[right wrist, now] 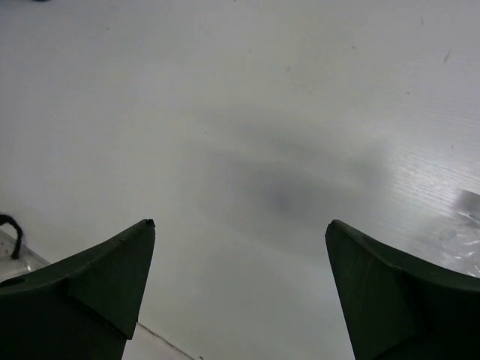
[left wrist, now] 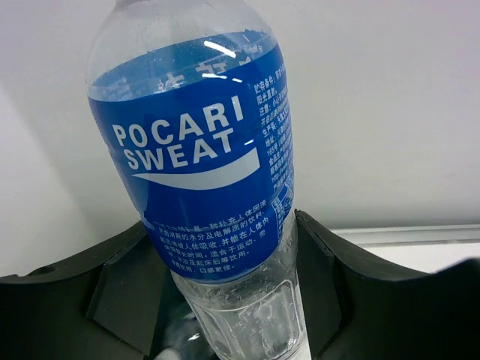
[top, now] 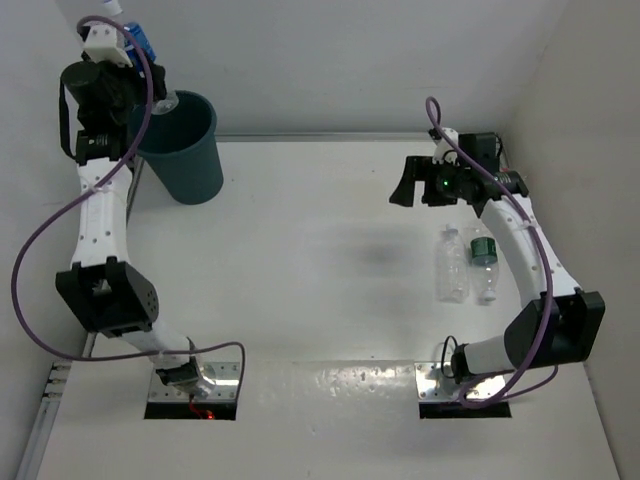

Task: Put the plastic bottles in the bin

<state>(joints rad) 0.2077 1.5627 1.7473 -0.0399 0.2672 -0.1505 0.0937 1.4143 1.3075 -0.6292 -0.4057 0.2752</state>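
Pinched between the dark jaws of the left gripper [left wrist: 225, 247], a blue-labelled bottle [left wrist: 199, 165] fills the left wrist view. It is tilted, with its cap cut off by the top edge and its clear base by the bottom edge. From above, that bottle is mostly hidden behind the left wrist [top: 100, 90]. Only a patch of blue shows at the far left corner, raised by the far rim of the bin [top: 195, 170], and it hangs over the opening. The white table [top: 320, 250] is closed in by plain white walls [top: 350, 60] at the back and along both sides, and open surface stretches from the bin across to the right arm [top: 520, 240]. The bin stands at the far left, close to the back wall, its dark inside hard to make out. On the right, the right gripper [top: 408, 188] hangs above the table with its jaws spread wide and nothing between them. Just nearer than it, beside the right arm, a clear bottle [top: 452, 265] and a green-labelled bottle [top: 484, 262] lie side by side, touching or nearly so, well apart from the bin.
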